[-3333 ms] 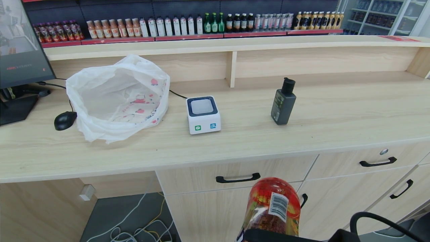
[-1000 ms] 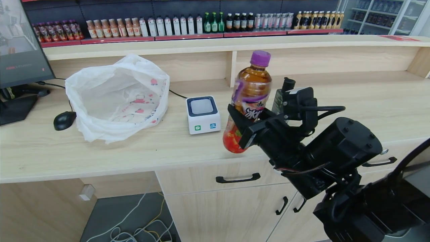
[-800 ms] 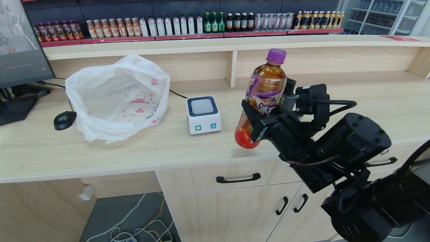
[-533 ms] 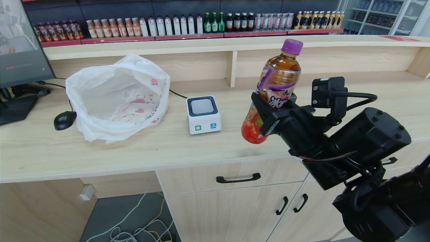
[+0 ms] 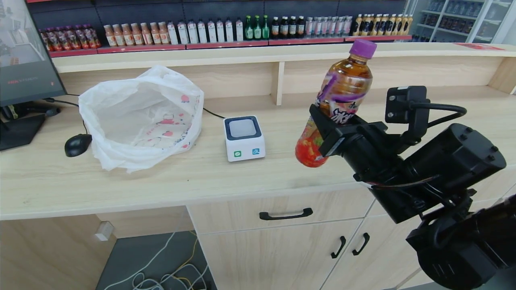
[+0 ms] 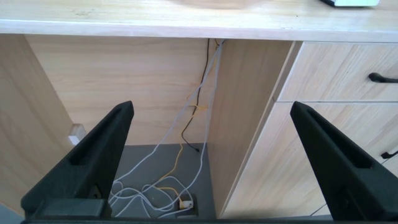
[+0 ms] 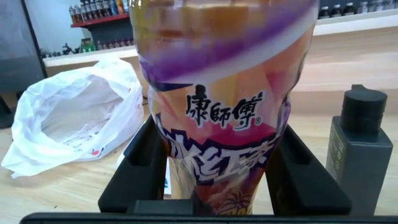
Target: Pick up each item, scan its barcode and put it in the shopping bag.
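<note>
Above the counter (image 5: 161, 181), the right gripper (image 5: 336, 121) clamps the tea bottle (image 5: 346, 84), fingers covering part of its label. Left gripper (image 6: 211, 112) gapes wide.

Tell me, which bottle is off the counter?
The purple-capped drink bottle, gripped by the right tool; the dark grey bottle stands on the counter.

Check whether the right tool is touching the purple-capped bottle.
Touching. In the right wrist view the right tool clamps the bottle from both sides; the head view shows it held off the counter.
</note>
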Available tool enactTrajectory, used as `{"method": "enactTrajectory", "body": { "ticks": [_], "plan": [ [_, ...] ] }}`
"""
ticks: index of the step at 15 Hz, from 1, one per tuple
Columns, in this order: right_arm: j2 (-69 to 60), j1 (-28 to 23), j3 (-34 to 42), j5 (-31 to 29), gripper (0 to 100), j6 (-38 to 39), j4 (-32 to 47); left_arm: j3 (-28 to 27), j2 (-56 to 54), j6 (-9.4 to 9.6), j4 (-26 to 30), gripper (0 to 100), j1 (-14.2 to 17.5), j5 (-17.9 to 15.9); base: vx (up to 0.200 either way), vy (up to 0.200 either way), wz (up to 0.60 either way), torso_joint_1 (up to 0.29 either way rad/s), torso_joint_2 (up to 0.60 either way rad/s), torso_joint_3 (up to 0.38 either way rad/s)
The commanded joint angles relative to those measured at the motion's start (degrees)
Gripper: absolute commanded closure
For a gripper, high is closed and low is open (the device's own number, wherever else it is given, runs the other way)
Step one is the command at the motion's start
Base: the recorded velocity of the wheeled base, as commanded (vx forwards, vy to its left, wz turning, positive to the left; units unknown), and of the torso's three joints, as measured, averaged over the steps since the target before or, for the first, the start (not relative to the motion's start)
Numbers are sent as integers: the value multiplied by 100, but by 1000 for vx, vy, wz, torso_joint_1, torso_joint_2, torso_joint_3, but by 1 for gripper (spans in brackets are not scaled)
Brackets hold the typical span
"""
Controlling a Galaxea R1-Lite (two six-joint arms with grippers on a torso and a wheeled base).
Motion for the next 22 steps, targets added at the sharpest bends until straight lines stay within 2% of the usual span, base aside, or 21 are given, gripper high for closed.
{"method": "enactTrajectory", "body": {
  "ticks": [1,11,19,22],
  "plan": [
    [-59,-139,-1,-1,100,13,-12,0,-2,-2,-2,0,2,0,0,200,0,-12,-7,2],
    [-86,-104,-81,-1,100,4,-12,0,-2,-2,-2,0,2,0,0,200,0,5,3,1],
    [-332,-95,-133,-1,100,-31,-12,0,-2,7,-2,0,2,0,0,0,0,0,0,0],
    [-341,-122,245,16,100,-4,-12,0,-2,7,-2,0,2,0,0,0,0,0,0,0]
  ]
}}
